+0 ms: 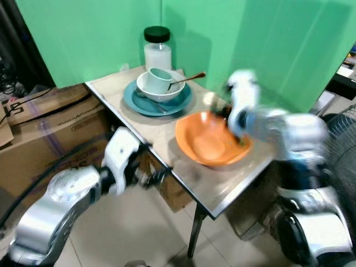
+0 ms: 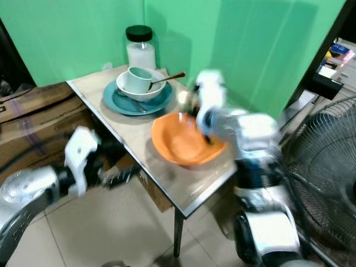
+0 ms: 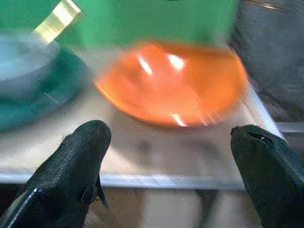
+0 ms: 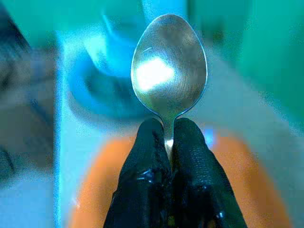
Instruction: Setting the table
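A spoon (image 4: 168, 71) is pinched in the closed right gripper (image 4: 168, 142) above the orange bowl (image 1: 214, 142), probably to be laid beside it at 3 o'clock, while the left gripper (image 3: 171, 161) is held wide open, empty.

We are pinching a spoon (image 4: 168, 71) between our fingers (image 4: 147, 161), its bowl jutting past them above the orange bowl (image 4: 95, 190).
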Robot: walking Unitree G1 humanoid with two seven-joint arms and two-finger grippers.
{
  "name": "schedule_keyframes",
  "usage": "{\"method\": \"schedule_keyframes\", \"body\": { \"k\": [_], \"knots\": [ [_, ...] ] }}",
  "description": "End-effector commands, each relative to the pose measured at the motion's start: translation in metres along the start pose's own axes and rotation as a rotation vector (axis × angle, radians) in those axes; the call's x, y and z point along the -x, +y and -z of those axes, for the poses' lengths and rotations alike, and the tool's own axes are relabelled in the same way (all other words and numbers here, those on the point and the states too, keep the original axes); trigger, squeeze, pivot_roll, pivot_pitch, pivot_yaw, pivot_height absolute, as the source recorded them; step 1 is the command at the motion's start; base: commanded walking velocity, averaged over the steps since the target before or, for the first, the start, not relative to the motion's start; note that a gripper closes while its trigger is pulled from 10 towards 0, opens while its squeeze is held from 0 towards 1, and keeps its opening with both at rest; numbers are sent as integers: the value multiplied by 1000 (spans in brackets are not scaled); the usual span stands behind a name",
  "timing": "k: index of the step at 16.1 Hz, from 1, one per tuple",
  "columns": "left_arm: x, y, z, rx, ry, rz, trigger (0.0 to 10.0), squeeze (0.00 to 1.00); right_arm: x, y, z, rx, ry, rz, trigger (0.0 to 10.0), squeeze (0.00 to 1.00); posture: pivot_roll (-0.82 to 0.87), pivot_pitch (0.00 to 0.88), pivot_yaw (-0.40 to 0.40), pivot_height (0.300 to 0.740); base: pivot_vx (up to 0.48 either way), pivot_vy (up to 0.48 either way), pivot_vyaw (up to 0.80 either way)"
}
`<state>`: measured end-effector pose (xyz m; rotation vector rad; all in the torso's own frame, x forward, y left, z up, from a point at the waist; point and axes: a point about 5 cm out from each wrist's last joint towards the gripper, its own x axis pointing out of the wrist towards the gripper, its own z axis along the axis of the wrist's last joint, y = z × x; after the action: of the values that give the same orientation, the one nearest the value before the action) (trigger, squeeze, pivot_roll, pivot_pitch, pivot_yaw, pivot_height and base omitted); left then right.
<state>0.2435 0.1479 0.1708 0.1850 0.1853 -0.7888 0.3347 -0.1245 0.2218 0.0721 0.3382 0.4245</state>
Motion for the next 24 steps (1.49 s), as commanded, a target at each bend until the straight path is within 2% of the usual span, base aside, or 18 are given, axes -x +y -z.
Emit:
{"method": "schedule_keyframes", "body": {
  "k": [1,2,3,4,6,7,8,10,11,13,14,15,17,19,22,24],
  "knots": [
    [-6,0,-13,-55,-51,-94,10000,0,32,-3,-2,21,-157,3,5882,0,72,0,1,740,0,0,0],
    [-8,-1,-15,-66,-60,-118,10000,0,41,0,0,17,-195,-8,10000,0,71,0,3,740,0,0,0],
    [-10,-3,-18,-69,-77,-151,10000,0,51,5,3,-13,-235,-27,10000,0,63,0,8,740,0,0,0],
    [-12,-5,-17,-63,-93,-204,10000,0,71,12,13,-14,-301,-16,10000,0,47,0,21,740,0,0,0],
    [-17,-9,-10,-49,-83,-234,10000,0,88,11,31,-20,-326,77,10000,0,28,0,40,740,0,0,0],
    [-17,-10,-10,-52,-89,-235,10000,0,90,10,33,-8,-331,107,10000,0,27,0,39,740,0,0,-519],
    [-19,-9,-9,-39,-103,-258,10000,0,93,3,41,-15,-339,190,10000,0,23,0,39,740,0,0,-800],
    [-26,-10,-8,-29,-98,-272,10000,0,95,-2,40,-31,-386,229,10000,0,26,0,40,740,0,0,-800],
    [-27,-10,-8,-25,-102,-276,10000,0,95,-3,40,-28,-402,241,10000,0,27,0,36,740,0,0,-800],
    [-23,-4,-2,-11,-97,-361,10000,0,89,-4,46,-60,-416,272,10000,0,39,0,19,740,0,0,-800],
    [-21,-2,-2,-17,-96,-389,10000,0,82,0,49,-61,-378,223,10000,0,56,0,0,740,0,0,-800],
    [-20,-2,-3,-18,-102,-399,10000,0,79,3,51,-47,-362,208,10000,0,58,0,-4,740,0,0,-800],
    [-10,11,5,17,-98,-515,10000,0,65,7,59,61,-311,201,10000,0,83,0,-47,740,0,0,-800],
    [-8,12,4,4,-93,-535,10000,0,62,5,62,90,-291,196,10000,0,102,0,-70,740,0,0,-800],
    [-3,14,8,-8,-88,-598,10000,0,54,0,72,44,-239,207,10000,0,116,0,-90,740,0,0,-800],
    [-6,17,5,-21,-89,-608,10000,0,52,0,71,2,-233,209,10000,0,110,0,-81,740,0,0,-800]
  ]
}}
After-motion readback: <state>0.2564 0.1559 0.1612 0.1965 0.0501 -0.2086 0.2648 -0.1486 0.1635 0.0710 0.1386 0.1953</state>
